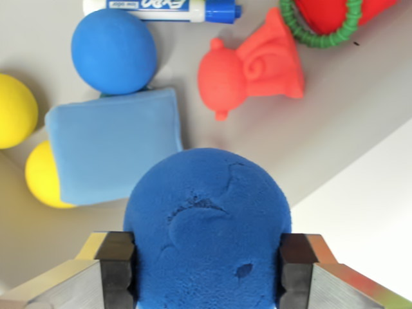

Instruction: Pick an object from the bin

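Note:
A large dark blue foam ball [206,219] fills the bottom centre of the wrist view. My gripper [207,270] is shut on it, one black finger pad [118,267] pressed on its left side and the other on its right. The ball hangs above the grey bin floor [347,96]. Below it lie a light blue foam square [112,145], a second blue ball [114,51], two yellow balls [14,111] [44,175], and a red-orange toy figure [254,67].
A blue-capped whiteboard marker [161,9] lies along the top edge. A red object ringed in green [325,19] sits at the top right. A white surface outside the bin shows at the lower right.

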Robot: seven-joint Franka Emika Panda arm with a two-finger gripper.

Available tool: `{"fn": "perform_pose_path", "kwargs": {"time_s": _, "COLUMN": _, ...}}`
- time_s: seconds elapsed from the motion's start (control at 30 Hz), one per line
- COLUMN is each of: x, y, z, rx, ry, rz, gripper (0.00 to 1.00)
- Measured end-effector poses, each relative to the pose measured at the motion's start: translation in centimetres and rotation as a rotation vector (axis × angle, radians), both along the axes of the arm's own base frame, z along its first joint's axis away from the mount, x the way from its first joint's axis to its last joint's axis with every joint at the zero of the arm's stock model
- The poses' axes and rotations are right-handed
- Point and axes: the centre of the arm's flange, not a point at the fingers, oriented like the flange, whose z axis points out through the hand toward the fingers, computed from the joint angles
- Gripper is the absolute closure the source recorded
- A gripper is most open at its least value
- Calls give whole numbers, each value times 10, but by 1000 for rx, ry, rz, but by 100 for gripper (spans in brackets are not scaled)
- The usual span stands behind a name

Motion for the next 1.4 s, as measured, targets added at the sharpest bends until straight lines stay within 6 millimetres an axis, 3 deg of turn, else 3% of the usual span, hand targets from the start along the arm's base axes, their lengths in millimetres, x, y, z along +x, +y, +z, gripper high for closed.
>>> {"fn": "perform_pose_path", "kwargs": {"time_s": 0.63, "x": 1, "y": 0, "z": 78, "rx": -2, "ry": 0, "rz": 0, "gripper": 100}}
{"fn": "perform_pose_path", "kwargs": {"time_s": 1.4, "x": 1, "y": 1, "z": 143, "rx": 2, "ry": 3, "rz": -2, "gripper": 100}}
